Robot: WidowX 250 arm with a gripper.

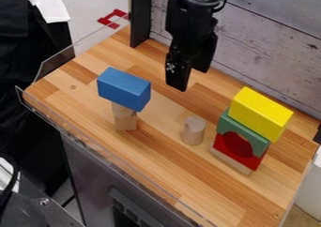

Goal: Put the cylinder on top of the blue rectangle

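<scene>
On the wooden table [156, 167], near the plank wall [270, 48], we see a stack: a yellow block [260, 112] over a green arch [239, 130], then red [249, 161], with pale wood [229, 160] at the bottom.

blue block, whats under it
Under the blue block is a rounded wood piece, standing on a squarish wood block. The blue block covers the rounded wood piece's top.
</scene>
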